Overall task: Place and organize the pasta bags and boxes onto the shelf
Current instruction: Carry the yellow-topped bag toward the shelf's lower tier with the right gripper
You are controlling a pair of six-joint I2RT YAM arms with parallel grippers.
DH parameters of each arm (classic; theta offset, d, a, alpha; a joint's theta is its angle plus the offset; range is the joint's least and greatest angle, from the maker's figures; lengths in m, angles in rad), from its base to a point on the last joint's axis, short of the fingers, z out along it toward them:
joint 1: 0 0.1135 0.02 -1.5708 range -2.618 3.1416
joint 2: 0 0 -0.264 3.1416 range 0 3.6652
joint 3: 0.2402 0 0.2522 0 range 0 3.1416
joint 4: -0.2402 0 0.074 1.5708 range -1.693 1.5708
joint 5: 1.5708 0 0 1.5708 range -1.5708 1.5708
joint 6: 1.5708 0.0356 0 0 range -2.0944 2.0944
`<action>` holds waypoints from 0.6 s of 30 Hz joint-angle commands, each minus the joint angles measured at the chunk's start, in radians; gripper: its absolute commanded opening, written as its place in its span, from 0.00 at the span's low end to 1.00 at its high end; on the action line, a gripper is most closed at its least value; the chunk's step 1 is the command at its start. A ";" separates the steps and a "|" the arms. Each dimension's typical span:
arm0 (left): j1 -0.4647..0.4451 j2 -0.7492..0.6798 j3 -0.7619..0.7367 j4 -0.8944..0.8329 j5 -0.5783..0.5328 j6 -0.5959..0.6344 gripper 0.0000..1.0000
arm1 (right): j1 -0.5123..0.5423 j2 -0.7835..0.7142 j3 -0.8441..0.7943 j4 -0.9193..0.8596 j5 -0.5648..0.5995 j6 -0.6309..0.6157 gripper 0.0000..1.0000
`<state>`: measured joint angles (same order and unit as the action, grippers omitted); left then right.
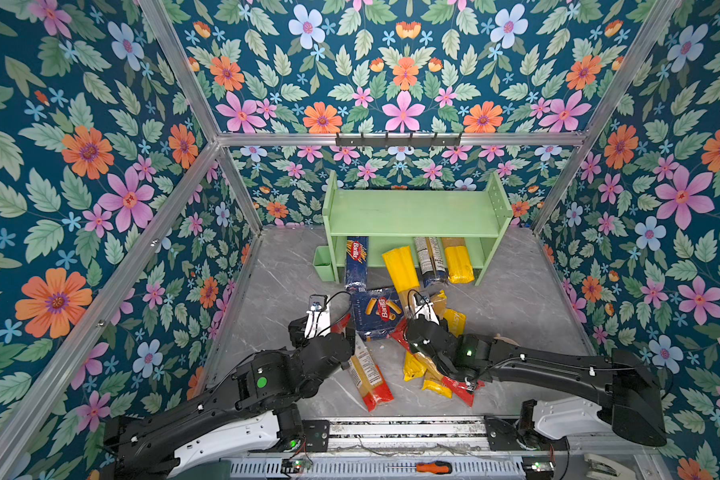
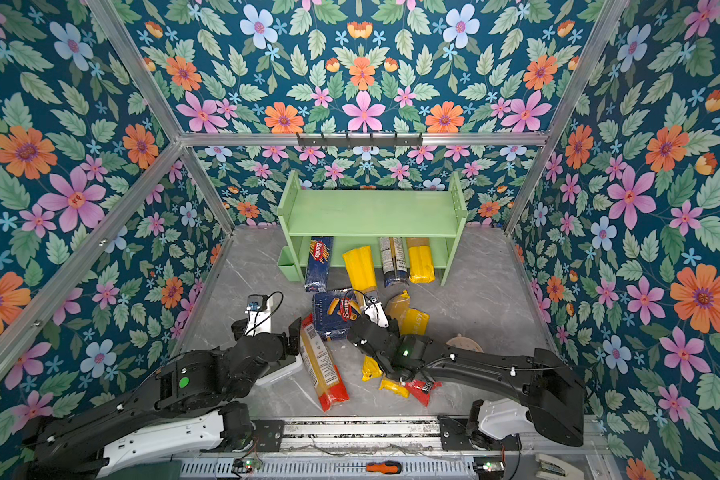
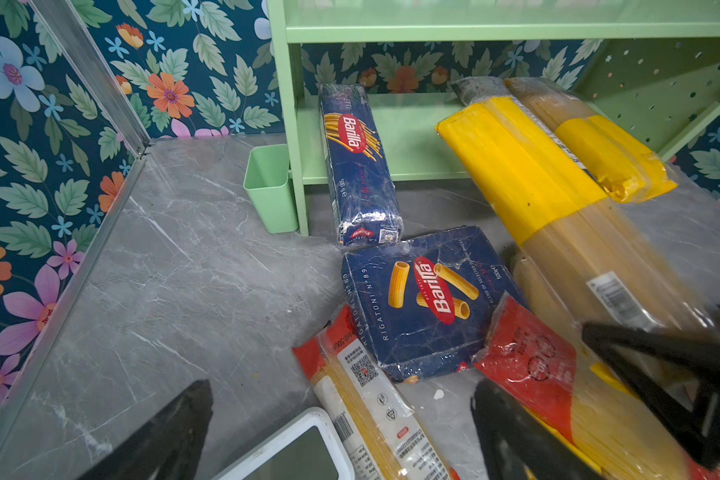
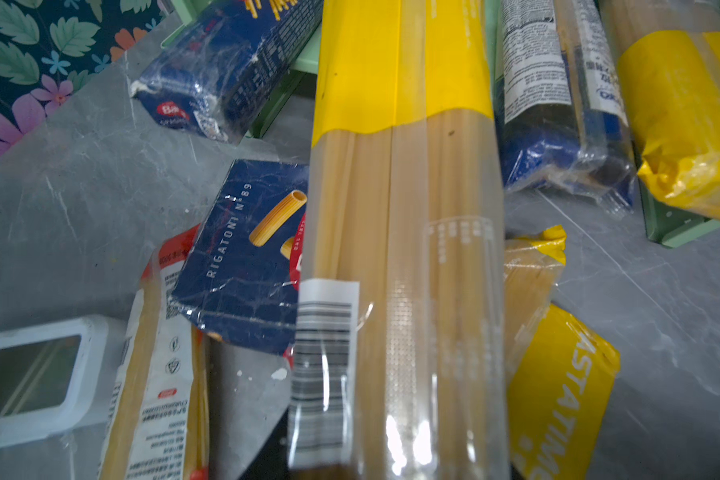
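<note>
The right gripper (image 3: 657,328) is clamped on a yellow-ended spaghetti bag (image 4: 400,208); the bag hides its fingers in its own wrist view. Ahead of it the bag reaches the shelf (image 1: 412,212), far end over the lower tier. The left gripper (image 3: 341,390) gapes wide, the flat pasta box (image 3: 425,299) just ahead of it, one corner under a red-ended bag (image 3: 528,353).

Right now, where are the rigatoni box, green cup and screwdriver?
Rigatoni box (image 3: 435,291): left wrist view, on its red logo.
Green cup (image 3: 273,210): left wrist view, on its front wall.
Screwdriver (image 1: 433,467): in a top view, on its orange handle.
</note>
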<state>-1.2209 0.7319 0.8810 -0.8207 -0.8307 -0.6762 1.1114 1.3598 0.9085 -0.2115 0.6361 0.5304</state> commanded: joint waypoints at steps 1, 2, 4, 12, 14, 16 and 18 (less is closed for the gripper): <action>0.001 -0.015 -0.005 -0.004 -0.040 0.019 1.00 | -0.033 0.042 0.051 0.137 0.005 -0.061 0.26; 0.001 -0.019 -0.005 0.000 -0.042 0.023 1.00 | -0.046 0.061 0.068 0.144 -0.004 -0.070 0.26; 0.001 -0.024 -0.004 0.005 -0.045 0.033 1.00 | -0.067 0.098 0.101 0.147 -0.016 -0.075 0.26; 0.001 -0.028 0.015 -0.004 -0.064 0.056 1.00 | -0.151 0.194 0.173 0.203 -0.064 -0.089 0.26; 0.002 -0.029 0.016 -0.007 -0.069 0.057 1.00 | -0.170 0.207 0.178 0.222 -0.078 -0.089 0.26; 0.001 -0.032 0.017 -0.012 -0.075 0.059 1.00 | -0.186 0.223 0.182 0.246 -0.094 -0.093 0.26; 0.001 -0.035 0.018 -0.017 -0.081 0.061 1.00 | -0.197 0.240 0.188 0.271 -0.102 -0.099 0.26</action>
<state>-1.2209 0.7006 0.8906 -0.8265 -0.8829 -0.6247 0.9215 1.5944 1.0817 -0.0982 0.5148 0.4553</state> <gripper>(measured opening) 0.997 0.418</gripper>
